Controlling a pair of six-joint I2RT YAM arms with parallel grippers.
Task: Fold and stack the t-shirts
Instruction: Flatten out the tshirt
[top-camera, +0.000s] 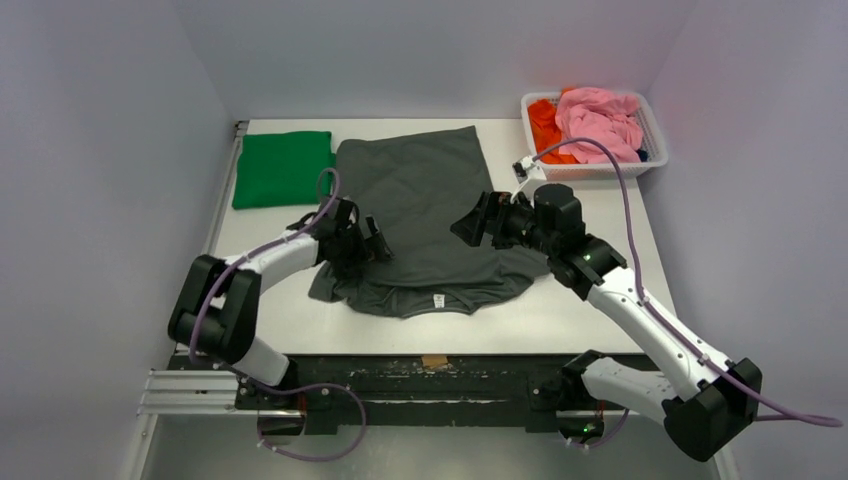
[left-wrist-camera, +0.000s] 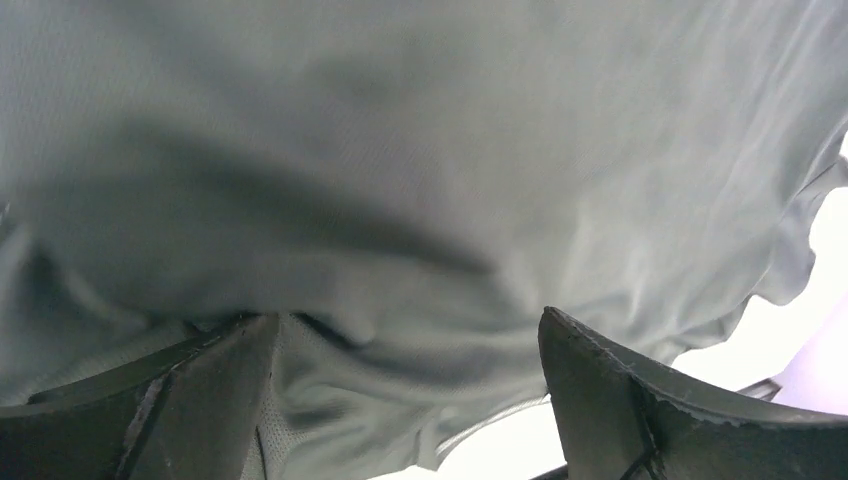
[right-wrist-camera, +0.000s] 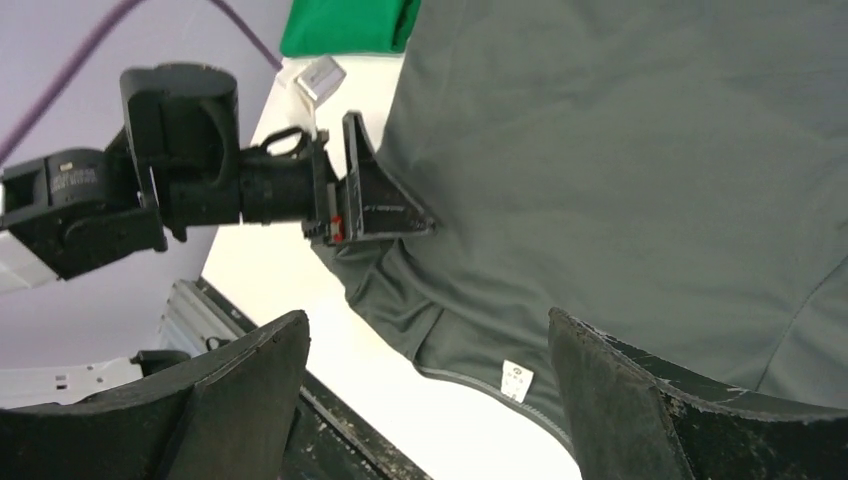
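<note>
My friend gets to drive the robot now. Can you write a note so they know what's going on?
Left hand: open, over the left edge of the dark grey cloth t-shirt, cloth between its fingers.
Right hand: open, above the shirt's right edge, holding nothing.
Done: the bright green cloth t-shirt lies folded at the far left.
Left: fold the grey one, now spread out, then stack both.

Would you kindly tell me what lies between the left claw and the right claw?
Only the dark grey t-shirt lies between the left claw and the right claw; the top external view shows this best.
</note>
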